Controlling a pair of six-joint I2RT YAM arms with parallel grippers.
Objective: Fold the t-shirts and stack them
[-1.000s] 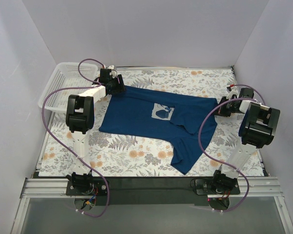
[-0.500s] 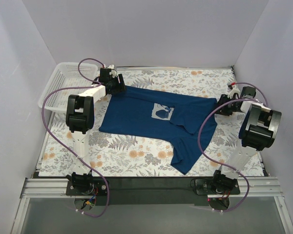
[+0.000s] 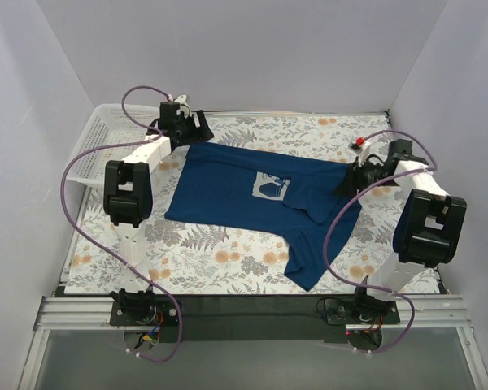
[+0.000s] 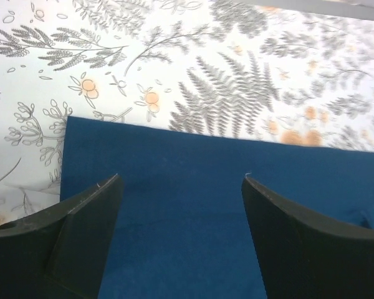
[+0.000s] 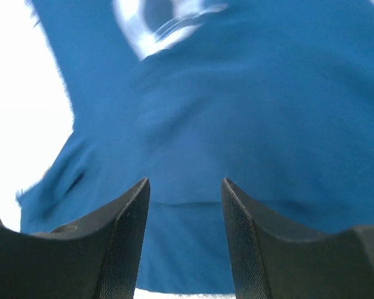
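Top external view: navy t-shirt [image 3: 228, 191] lies partly folded on floral tablecloth [image 3: 228, 252], mid-table. Left gripper [image 3: 197, 134] over its far-left corner, right gripper [image 3: 347, 180] over its right edge (both w/ jaws apart, gripping nothing).

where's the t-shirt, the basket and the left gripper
t-shirt [image 3: 220, 191], top view, plain front left of the graphic
basket [image 3: 106, 122], top view, white lattice
left gripper [image 4: 181, 179], left wrist view, midway between its fingertips

Left gripper [image 3: 198, 127] farther back, right gripper [image 3: 346, 180] inward over t-shirt [image 3: 228, 188]
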